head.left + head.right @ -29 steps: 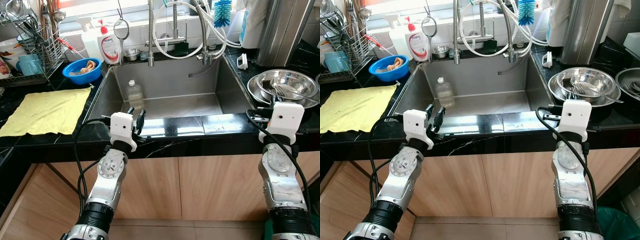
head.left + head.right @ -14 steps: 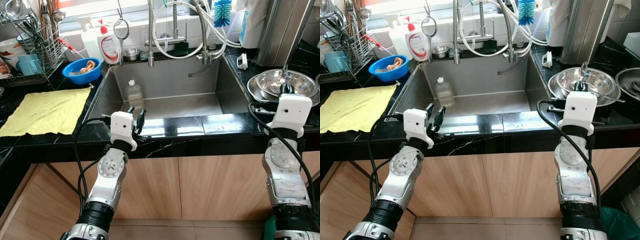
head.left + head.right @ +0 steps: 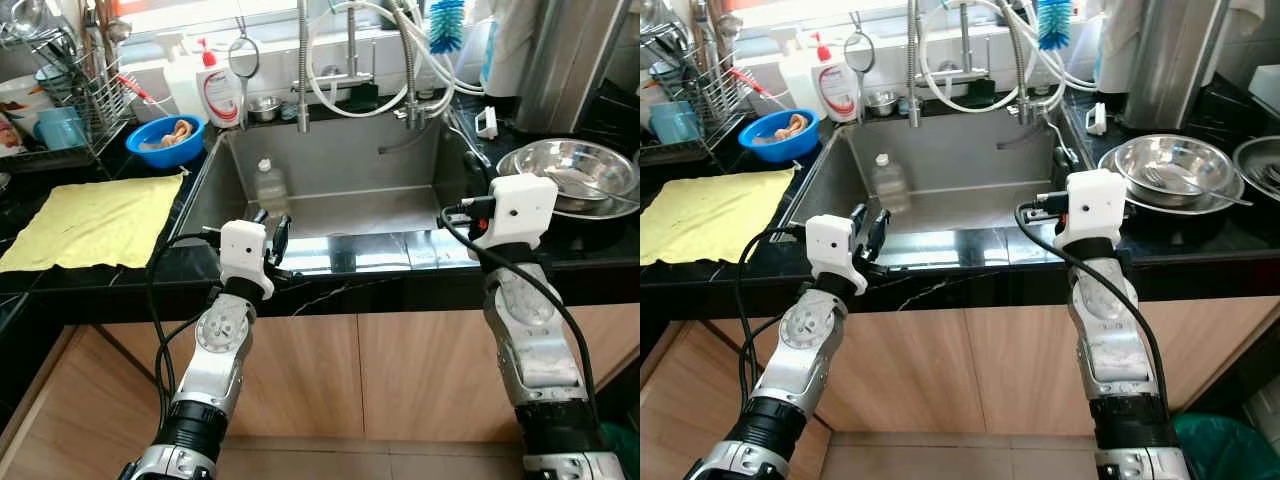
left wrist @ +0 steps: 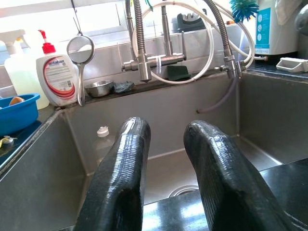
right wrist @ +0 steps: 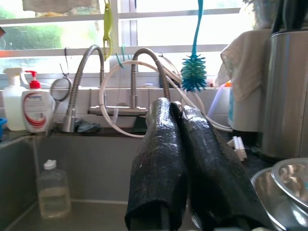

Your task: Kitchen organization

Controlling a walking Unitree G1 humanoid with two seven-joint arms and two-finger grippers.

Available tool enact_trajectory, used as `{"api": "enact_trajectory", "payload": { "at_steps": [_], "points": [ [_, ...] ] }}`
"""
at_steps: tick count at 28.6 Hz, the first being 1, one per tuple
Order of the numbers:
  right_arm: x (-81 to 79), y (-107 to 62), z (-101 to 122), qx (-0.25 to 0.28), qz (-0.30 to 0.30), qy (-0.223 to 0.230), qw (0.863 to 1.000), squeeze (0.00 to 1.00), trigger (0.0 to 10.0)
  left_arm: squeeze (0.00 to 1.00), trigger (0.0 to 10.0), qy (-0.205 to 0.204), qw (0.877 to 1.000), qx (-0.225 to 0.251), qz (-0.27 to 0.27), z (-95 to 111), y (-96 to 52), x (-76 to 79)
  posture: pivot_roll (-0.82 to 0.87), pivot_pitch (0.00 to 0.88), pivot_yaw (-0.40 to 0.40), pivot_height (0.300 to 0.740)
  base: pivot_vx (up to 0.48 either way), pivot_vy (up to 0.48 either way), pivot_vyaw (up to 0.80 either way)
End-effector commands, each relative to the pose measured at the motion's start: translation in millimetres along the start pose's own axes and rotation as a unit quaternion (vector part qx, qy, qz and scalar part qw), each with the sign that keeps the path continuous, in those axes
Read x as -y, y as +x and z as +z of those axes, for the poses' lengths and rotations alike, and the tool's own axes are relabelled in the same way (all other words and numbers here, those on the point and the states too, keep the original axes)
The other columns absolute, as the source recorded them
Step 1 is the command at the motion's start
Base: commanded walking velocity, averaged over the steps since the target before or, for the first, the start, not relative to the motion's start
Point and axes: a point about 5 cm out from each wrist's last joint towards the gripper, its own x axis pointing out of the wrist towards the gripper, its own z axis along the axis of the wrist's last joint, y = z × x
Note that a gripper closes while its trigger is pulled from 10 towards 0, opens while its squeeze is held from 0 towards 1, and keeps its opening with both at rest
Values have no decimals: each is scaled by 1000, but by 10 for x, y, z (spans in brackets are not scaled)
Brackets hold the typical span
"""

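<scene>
In the sink (image 3: 400,185) — a plastic bottle (image 3: 270,190) is standing. Left hand (image 4: 163,144), fingers parted, is facing it; right hand (image 5: 185,144) is hovering clenched on a metal utensil. Next move, likely: moving the utensil over to the sink.

Clear bottle (image 3: 270,190) upright in sink (image 3: 400,160)

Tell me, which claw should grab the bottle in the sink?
Probably the left. The left claw is open at the sink's front edge, just in front of the bottle. The right claw is shut and farther across the sink.
</scene>
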Motion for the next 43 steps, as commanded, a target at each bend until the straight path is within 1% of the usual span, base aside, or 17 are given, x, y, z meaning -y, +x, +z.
{"api": "enact_trajectory", "payload": {
  "at_steps": [1,2,4,7,9,11,13,14,15,16,17,19,23,28,31,42,43],
  "points": [
    [-14,60,54,1,13,7,1000,0,10000,0,10000,7,1000,-3,5,-6,9,-43,-228,0,147,740,0,0,0],
    [-7,97,-2,-23,19,6,1000,0,10000,0,10000,7,1000,-4,4,-8,6,-39,-228,0,147,740,0,0,0],
    [10,133,-62,-48,19,0,999,0,10000,0,10000,7,1000,-5,3,-11,8,-35,-230,0,147,740,0,0,0],
    [-5,209,-65,-50,28,23,998,0,10000,0,10000,9,1000,-4,3,-5,14,-39,-225,0,145,740,0,0,0],
    [-22,254,-75,-58,35,24,997,0,10000,0,10000,9,1000,-4,3,-4,17,-46,-221,0,147,740,0,0,0],
    [-33,320,-131,-86,34,17,996,0,10000,0,10000,10,1000,-4,3,0,21,-49,-218,0,145,740,0,0,0],
    [-84,375,-150,-98,42,44,993,0,10000,0,10000,11,1000,-3,3,4,22,-49,-207,0,140,740,0,0,0],
    [-106,382,-169,-106,47,43,992,0,10000,0,10000,11,1000,-2,3,5,22,-49,-207,0,140,740,0,0,0],
    [-116,387,-184,-112,50,41,992,0,10000,0,10000,11,1000,-2,3,6,22,-48,-207,0,140,740,0,0,0],
    [-170,377,-270,-143,60,44,987,0,10000,0,10000,12,1000,-4,3,1,17,-48,-205,0,139,740,0,0,0],
    [-194,368,-309,-157,62,44,985,0,10000,0,10000,12,1000,-5,2,-4,9,-47,-205,0,140,740,0,0,0],
    [-217,361,-340,-167,65,40,983,0,10000,0,10000,12,1000,-6,2,-9,4,-45,-205,0,140,740,0,0,0],
    [-275,342,-371,-179,80,54,979,0,10000,0,10000,13,1000,-8,1,-14,-10,-49,-204,0,139,740,0,0,0],
    [-253,330,-424,-193,68,53,977,0,10000,0,10000,13,1000,-10,-2,-23,-21,-45,-210,0,145,740,0,0,0],
    [-178,271,-572,-241,35,48,969,0,10000,0,10000,12,1000,-12,-6,-29,-28,-34,-207,0,144,740,0,0,0],
    [-154,253,-587,-242,20,54,968,0,10000,0,10000,14,1000,-14,-10,-37,-51,-33,-205,0,148,740,0,0,0],
    [-150,249,-590,-243,18,54,968,90,10000,0,10000,14,1000,-14,-11,-38,-52,-31,-205,0,148,740,0,0,0]
  ]
}}
